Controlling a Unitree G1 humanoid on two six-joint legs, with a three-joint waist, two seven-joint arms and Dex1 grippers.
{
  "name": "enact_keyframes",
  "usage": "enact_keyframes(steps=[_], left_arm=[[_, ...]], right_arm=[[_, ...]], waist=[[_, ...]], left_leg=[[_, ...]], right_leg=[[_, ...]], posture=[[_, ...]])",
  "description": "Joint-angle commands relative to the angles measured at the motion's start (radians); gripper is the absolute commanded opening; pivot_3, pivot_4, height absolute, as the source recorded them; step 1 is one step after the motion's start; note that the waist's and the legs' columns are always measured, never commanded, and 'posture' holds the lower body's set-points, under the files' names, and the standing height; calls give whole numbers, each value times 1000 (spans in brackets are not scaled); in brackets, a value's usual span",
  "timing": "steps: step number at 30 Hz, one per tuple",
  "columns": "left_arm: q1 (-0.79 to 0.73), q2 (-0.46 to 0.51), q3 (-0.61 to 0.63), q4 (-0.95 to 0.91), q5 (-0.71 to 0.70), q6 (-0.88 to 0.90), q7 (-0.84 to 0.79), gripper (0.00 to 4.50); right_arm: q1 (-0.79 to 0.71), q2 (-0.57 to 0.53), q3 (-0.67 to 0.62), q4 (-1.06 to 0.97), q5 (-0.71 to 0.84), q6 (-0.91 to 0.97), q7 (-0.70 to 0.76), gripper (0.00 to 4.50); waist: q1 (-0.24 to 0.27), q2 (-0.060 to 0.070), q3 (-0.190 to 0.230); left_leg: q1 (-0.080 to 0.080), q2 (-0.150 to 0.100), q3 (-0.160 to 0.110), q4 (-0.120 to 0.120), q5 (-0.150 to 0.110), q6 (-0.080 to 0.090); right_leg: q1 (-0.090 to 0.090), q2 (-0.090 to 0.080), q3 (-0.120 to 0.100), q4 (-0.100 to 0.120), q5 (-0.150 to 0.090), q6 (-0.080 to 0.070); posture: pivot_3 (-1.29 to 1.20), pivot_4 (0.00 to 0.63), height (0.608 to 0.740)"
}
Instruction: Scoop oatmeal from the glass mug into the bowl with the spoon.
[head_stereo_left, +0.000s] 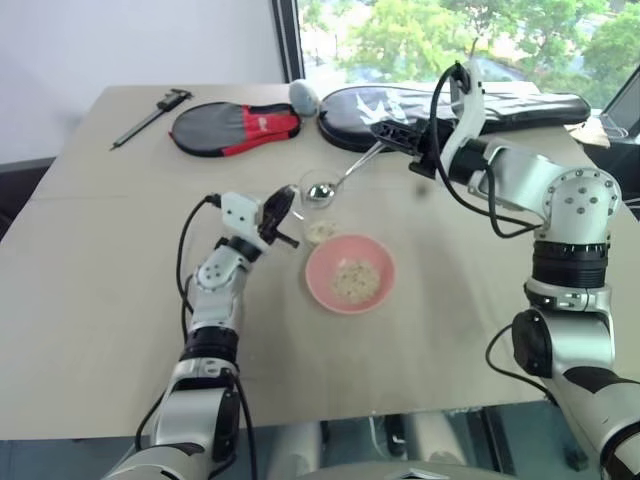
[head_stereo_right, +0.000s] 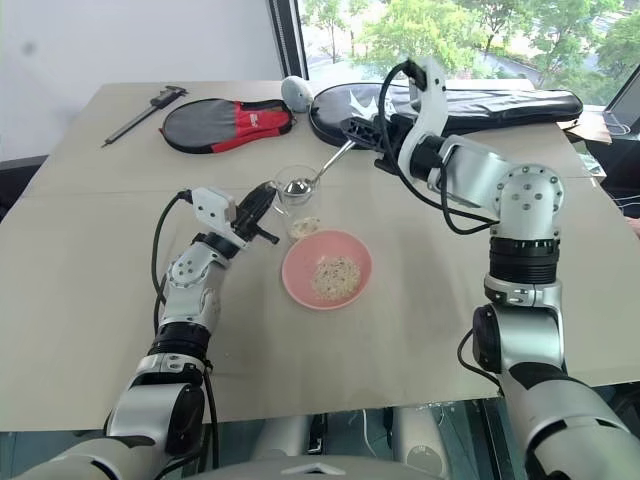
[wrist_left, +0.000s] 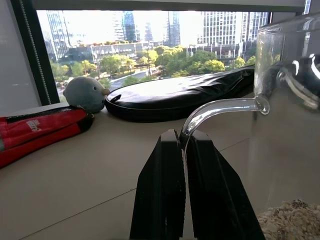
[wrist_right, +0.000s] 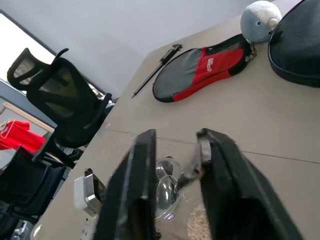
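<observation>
The tan table (head_stereo_left: 120, 300) carries everything, with a white wall at its far left and a window onto green trees and tall buildings behind it. A black office chair (wrist_right: 65, 100) stands off the table's left side. Along the far edge lie a long black racket bag (head_stereo_left: 470, 105), a smaller red and black racket cover (head_stereo_left: 235, 128), a grey plush toy (head_stereo_left: 304, 96) between them, and a dark caliper (head_stereo_left: 150, 117) near the far left corner.

Near the table's middle sits the pink bowl (head_stereo_left: 378, 290), round and shallow, with a loose patch of pale oatmeal (head_stereo_left: 354, 279) in its centre. Just beyond it, on its left side, stands the clear glass mug (head_stereo_right: 290, 205), narrower than the bowl, with more oat flakes heaped at its bottom.

The left gripper (head_stereo_left: 283, 216) is clamped on the mug's curved glass handle, its two black fingers (wrist_left: 165, 190) pressed together around it.

The spoon (head_stereo_left: 345, 178) slants down from the right gripper (head_stereo_left: 392, 133) to the mug, its shiny oval bowl at the mug's mouth and its thin handle running up and right. The right gripper's fingers stand apart, with the handle's end lying against one of them; I cannot tell if the grip is firm.
</observation>
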Motion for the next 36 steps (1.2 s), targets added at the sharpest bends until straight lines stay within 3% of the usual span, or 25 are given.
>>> enact_keyframes(steps=[1,20,23,30,36], left_arm=[[9,4,8,-44,-11,-16,8,0],[40,9,17,-103,-51,16,-21,0],[45,12,18,-112,-52,18,-17,881],[53,13,16,-119,-39,0,-1,3999],[132,21,12,-221,-57,34,-6,3999]], right_arm=[[-47,8,-22,-13,-33,-35,27,2359],[-45,45,-66,-30,-97,-63,40,2359],[-43,46,-67,-28,-103,-63,47,2398],[-37,46,-65,-37,-116,-66,72,2398],[-4,17,-71,-65,-130,-67,123,2398]], waist=[[0,0,0],[0,0,0],[0,0,0],[0,0,0],[0,0,0]], left_leg=[[0,0,0,0,0,0],[0,0,0,0,0,0],[0,0,0,0,0,0],[0,0,-1,0,0,0],[0,0,-1,-1,0,0]], right_leg=[[0,0,0,0,0,0],[0,0,0,0,0,0],[0,0,0,0,0,0],[0,0,0,0,0,0],[0,0,0,-1,0,0]], posture=[[0,150,740],[0,150,740],[0,150,740],[0,150,740],[0,150,740]])
